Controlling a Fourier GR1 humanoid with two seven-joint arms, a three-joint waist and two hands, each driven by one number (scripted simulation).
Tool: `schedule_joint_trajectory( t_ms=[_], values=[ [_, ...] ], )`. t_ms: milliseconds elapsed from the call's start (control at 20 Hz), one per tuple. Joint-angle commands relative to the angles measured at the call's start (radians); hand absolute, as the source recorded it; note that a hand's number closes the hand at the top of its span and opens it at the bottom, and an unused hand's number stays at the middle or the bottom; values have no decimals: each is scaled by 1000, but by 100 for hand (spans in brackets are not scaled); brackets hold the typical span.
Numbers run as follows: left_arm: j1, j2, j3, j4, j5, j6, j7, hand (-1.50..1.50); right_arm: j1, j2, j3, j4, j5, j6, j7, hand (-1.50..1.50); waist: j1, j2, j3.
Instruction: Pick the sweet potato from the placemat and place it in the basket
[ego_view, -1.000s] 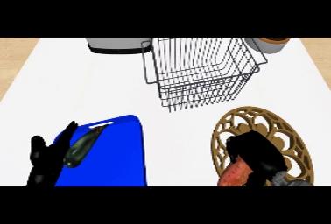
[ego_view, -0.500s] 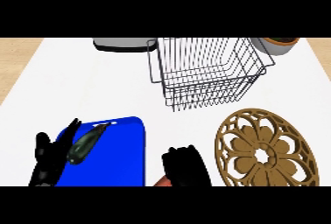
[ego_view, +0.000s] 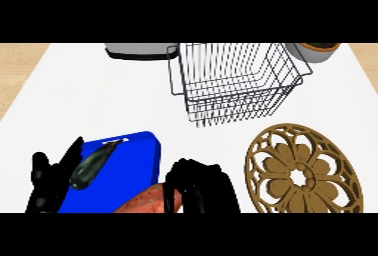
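The reddish-orange sweet potato shows at the bottom edge, over the lower right part of a blue board. My right hand curls over its right end and hides part of it. The round wooden openwork placemat lies to the right of that hand with nothing on it. The wire basket stands further back, above the hand and the placemat. My left hand rests open at the lower left, by the board's left edge.
A dark green vegetable lies on the blue board beside my left hand. A grey pot stands at the back left of the basket. A bowl stands at the back right.
My right hand has moved left off the wooden placemat with the sweet potato, to the blue board's right edge. The left hand has stayed put.
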Motion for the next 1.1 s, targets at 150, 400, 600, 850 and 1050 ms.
schedule_joint_trajectory(
  t_ms=[150,400,600,850,1050],
  values=[
    [17,-43,-46,22,2,-10,55,0,-345,9,-105,-32,16,-41,335,150,-4,3,-15],
    [-20,-34,-16,82,-6,-10,13,0,-544,9,-292,11,-66,40,410,150,-16,6,-15],
    [-28,-48,-15,75,-7,2,25,0,-687,9,-430,116,-122,80,428,150,-17,7,-15],
    [17,-45,-17,44,-7,-10,27,0,-804,9,-579,270,-187,138,351,150,-17,8,-13],
    [17,-62,-37,45,-37,1,17,0,-797,10,-599,385,-170,110,257,150,-22,8,-12]
  ],
)
